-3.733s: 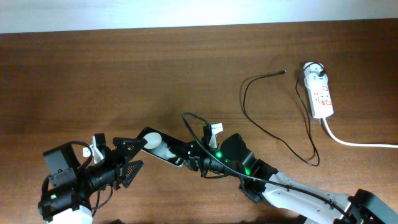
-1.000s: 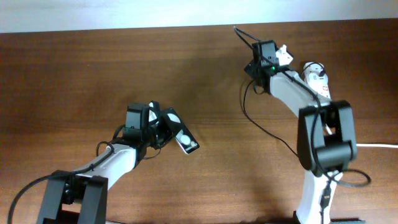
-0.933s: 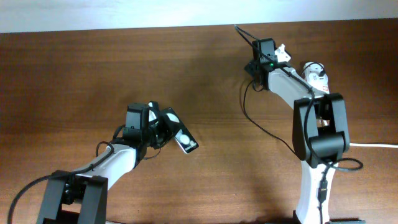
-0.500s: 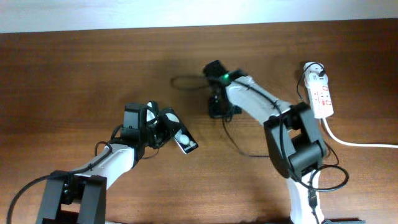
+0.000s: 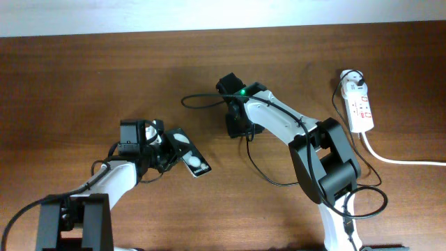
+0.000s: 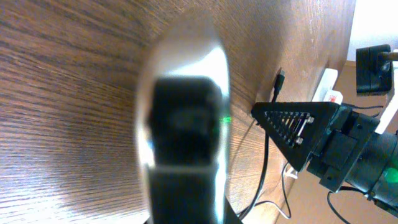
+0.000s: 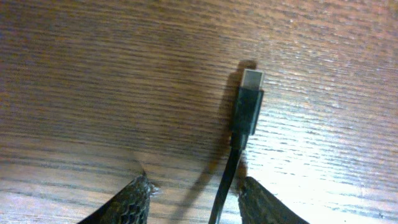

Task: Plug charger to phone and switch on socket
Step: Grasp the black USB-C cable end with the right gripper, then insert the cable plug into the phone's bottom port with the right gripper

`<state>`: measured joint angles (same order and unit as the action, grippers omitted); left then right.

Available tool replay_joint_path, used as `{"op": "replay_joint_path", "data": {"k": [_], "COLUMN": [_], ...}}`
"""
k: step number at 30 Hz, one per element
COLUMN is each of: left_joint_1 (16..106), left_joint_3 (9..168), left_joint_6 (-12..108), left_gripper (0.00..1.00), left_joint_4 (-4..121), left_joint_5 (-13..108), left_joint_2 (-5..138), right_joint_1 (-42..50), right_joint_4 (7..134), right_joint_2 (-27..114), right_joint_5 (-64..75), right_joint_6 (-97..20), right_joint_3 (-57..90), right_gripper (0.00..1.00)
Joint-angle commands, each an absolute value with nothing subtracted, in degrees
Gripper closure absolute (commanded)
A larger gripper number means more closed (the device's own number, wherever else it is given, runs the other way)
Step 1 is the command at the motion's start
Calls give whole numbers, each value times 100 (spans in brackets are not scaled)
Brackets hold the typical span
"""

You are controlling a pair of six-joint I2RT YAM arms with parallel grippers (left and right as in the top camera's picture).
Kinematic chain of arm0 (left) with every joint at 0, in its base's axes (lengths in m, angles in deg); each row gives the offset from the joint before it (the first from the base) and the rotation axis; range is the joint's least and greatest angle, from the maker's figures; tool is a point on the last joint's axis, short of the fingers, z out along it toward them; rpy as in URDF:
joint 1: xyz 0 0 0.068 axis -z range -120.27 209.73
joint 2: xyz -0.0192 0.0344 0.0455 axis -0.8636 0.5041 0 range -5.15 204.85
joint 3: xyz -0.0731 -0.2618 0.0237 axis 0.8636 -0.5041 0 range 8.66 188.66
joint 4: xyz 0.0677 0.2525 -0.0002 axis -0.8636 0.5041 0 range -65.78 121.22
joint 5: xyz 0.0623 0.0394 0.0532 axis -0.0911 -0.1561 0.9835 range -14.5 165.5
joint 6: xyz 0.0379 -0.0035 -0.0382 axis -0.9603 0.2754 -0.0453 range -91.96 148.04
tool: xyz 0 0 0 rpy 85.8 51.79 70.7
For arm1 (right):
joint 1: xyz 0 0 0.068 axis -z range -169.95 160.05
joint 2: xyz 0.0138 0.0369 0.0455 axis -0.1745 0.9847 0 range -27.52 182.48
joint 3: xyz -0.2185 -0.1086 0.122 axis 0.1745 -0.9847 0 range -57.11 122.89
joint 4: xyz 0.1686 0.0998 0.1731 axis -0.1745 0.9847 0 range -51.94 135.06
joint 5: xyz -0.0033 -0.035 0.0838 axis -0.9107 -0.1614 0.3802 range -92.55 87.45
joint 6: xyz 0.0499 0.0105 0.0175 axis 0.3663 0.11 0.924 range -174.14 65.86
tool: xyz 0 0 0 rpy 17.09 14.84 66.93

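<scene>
The black phone [image 5: 188, 153] is held slanted above the table, with my left gripper [image 5: 167, 148] shut on its left long edge. In the left wrist view the phone [image 6: 183, 130] fills the middle as a blur. The charger's black cable [image 5: 184, 102] loops across the middle of the table. Its connector tip [image 7: 250, 93] rests on the wood just ahead of my right gripper [image 7: 196, 186]. That gripper's jaws stand apart, and the cable runs between them close to the right finger [image 7: 264, 202]. The white socket [image 5: 360, 106] lies at the far right, away from both grippers.
A thick white cord [image 5: 401, 160] leaves the socket toward the right edge. A white plug [image 5: 352, 78] sits in the socket's far end. My right arm [image 5: 293, 129] stretches across the middle of the table. The right gripper's finger [image 6: 298, 127] shows in the left wrist view.
My right gripper has moved from the back near the socket to the table's middle, dragging the cable end along, and its jaws have parted. The left arm has shifted the phone slightly left.
</scene>
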<state>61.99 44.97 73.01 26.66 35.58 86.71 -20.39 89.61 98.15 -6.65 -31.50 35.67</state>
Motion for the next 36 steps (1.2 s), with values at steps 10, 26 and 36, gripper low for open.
{"op": "replay_joint_path", "data": {"k": [10,26,36], "left_joint_1": [6168,6369,5657], "left_joint_3": [4530,4530,4530], "left_joint_6": [7205,7889,8267], "left_gripper": [100,100,100], "left_joint_4": [2395,-464,-810], "left_joint_5": [2767,920,-64], "left_joint_2": [8666,8666,8666], "right_joint_1": [-2065,-4434,-4480], "right_joint_4": [9676,7230,7551], "right_joint_2": [8503,5284,5282], "right_joint_5": [-94,1064,26], "right_joint_6": [-2842,-1494,-818], "right_joint_3": [3483,96,96], "right_gripper": [96,96,96]}}
